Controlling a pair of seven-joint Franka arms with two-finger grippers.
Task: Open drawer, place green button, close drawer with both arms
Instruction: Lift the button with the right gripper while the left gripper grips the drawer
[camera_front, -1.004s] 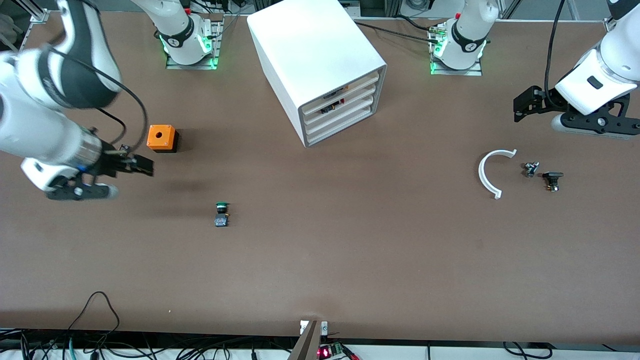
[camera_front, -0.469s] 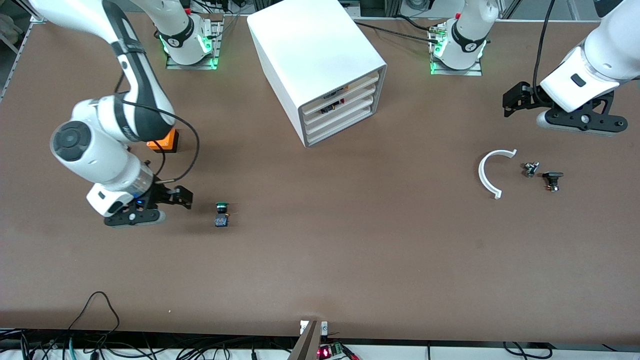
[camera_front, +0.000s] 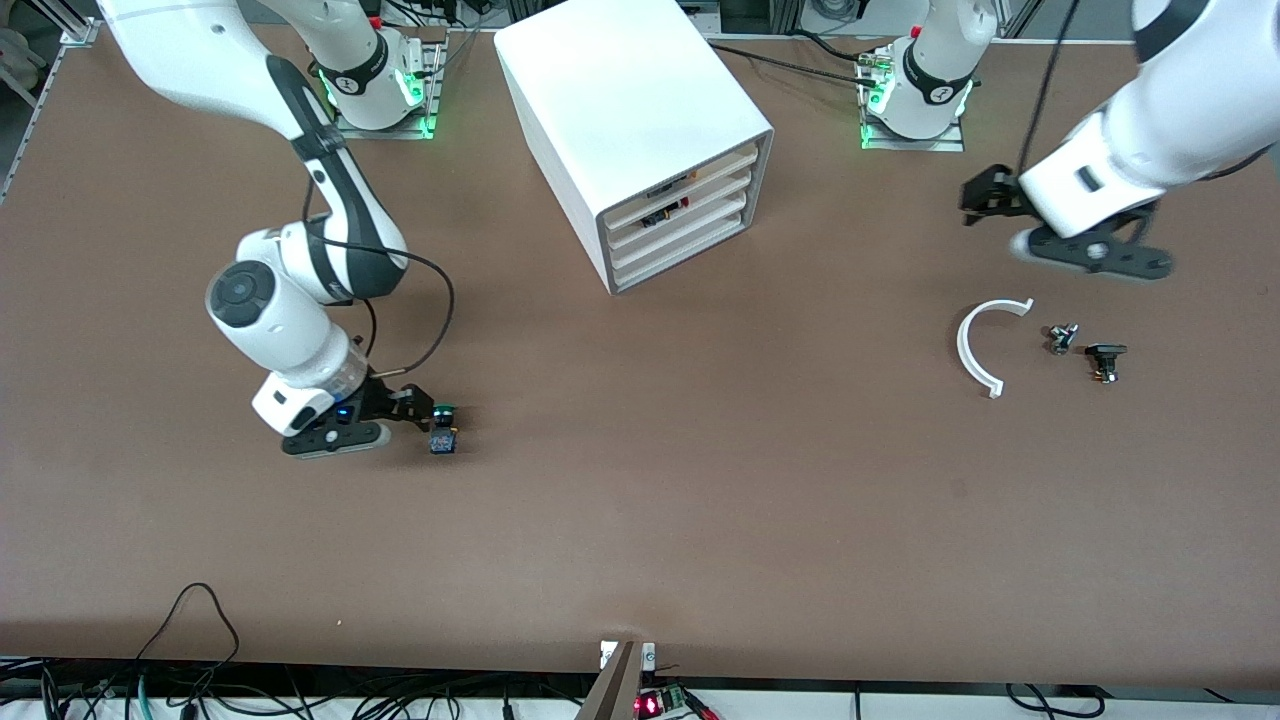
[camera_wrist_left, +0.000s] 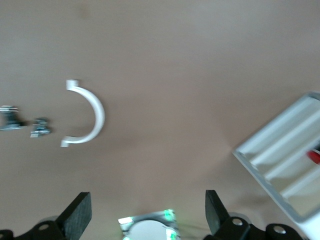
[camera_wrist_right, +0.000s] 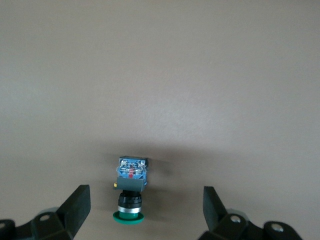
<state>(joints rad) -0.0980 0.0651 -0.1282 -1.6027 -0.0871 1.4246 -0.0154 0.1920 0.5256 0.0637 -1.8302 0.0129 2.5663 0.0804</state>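
Note:
The button (camera_front: 443, 428) lies on its side on the table, green cap toward my right gripper (camera_front: 418, 404). In the right wrist view the button (camera_wrist_right: 130, 190) lies well below the open right gripper (camera_wrist_right: 145, 200), its cap not yet between the fingertips (camera_wrist_right: 77, 202), which do not touch it. The white cabinet (camera_front: 640, 130) stands at the middle of the table near the bases. Its bottom drawer (camera_front: 682, 250) looks shut. My left gripper (camera_front: 982, 196) is open and empty, over the table toward the left arm's end. It also shows in the left wrist view (camera_wrist_left: 146, 206).
A white curved piece (camera_front: 975, 345), a small metal part (camera_front: 1062, 337) and a small black part (camera_front: 1105, 358) lie under the left arm. The left wrist view shows the curved piece (camera_wrist_left: 90, 112) and the cabinet's drawers (camera_wrist_left: 287, 162). The right arm covers the orange cube.
The right arm has swung in from its end of the table and brought its gripper nearly over the button, still well above the table. The left gripper has moved toward the cabinet.

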